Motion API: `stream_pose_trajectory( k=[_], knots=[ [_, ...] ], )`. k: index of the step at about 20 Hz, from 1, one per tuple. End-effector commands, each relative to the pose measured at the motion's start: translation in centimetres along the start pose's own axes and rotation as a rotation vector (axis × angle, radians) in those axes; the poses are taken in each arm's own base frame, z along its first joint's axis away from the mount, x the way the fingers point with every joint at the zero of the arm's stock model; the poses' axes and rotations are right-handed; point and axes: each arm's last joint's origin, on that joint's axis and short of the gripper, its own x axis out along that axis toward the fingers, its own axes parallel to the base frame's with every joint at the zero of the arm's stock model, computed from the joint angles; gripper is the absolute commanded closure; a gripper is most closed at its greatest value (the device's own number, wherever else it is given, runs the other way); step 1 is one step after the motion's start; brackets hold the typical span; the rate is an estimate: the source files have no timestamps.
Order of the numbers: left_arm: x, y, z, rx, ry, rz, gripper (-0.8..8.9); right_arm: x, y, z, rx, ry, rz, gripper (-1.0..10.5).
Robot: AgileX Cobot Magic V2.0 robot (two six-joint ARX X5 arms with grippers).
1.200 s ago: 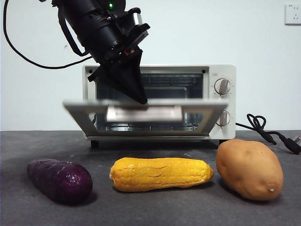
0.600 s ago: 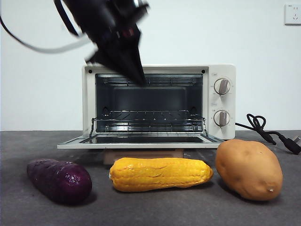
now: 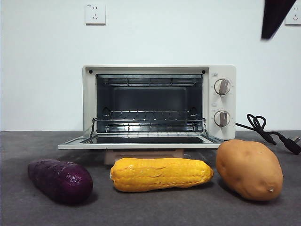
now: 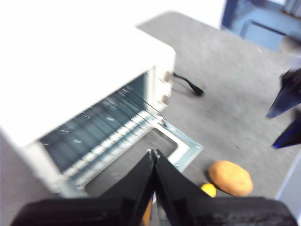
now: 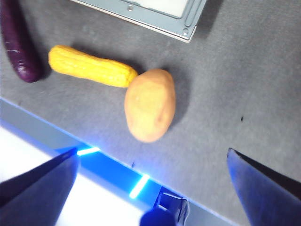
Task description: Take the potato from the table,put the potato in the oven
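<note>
The tan-orange potato [image 3: 249,169] lies on the dark grey table [image 3: 188,207] at the right, in front of the cream oven [image 3: 160,101], whose door [image 3: 141,141] hangs fully open. My right gripper [image 5: 150,153] hovers high above the potato [image 5: 150,104], jaws spread wide and open, holding nothing. It shows as a black tip [image 3: 274,16] in the front view's upper right corner. My left gripper [image 4: 154,154] is shut and empty, raised above the oven [image 4: 94,70] and clear of it, with the potato [image 4: 230,177] far below.
A yellow corn cob [image 3: 161,174] lies left of the potato, and a dark purple sweet potato [image 3: 59,180] lies further left. The oven's black cord [image 3: 268,134] trails at the right. The table's near edge [image 5: 94,150] runs just below the potato in the right wrist view.
The oven door dropped from half open to fully open. The arm at the door lifted up and left the front view. A black tip appeared at the top right.
</note>
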Motion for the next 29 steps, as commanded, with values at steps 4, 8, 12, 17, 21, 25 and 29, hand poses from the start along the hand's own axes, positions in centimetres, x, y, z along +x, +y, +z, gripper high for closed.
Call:
stream_pose_trajectory(
  k=[4,8,12,17,21,25,29],
  knots=[
    [-2.7,-0.6,-0.6,-0.004,-0.024,0.041,8.21,5.1,-0.3,-0.7,0.034,0.091,-0.004,2.6],
    [-3.4,-0.7,-0.8,-0.005,-0.022,0.049,8.21,7.8,-0.1,-1.6,0.04,0.089,0.005,2.6],
    [-3.3,-0.7,-0.9,-0.012,-0.01,0.054,8.21,8.8,0.3,-1.6,0.043,0.054,0.013,2.6],
    [-3.3,-0.7,-0.9,-0.021,-0.009,0.051,8.21,10.5,0.8,-1.0,0.023,0.058,-0.049,2.6],
    [-3.3,-0.8,-1.1,-0.024,0.006,0.05,8.21,12.8,1.0,-0.5,0.015,0.103,-0.047,2.7],
    [-3.3,-0.8,-1.2,-0.026,0.013,0.051,8.21,13.8,0.9,-0.4,0.019,0.124,-0.049,6.9],
    [-3.3,-0.8,-1.2,-0.024,0.015,0.052,8.21,13.9,0.9,-0.4,0.02,0.133,-0.05,9.6]
  ],
)
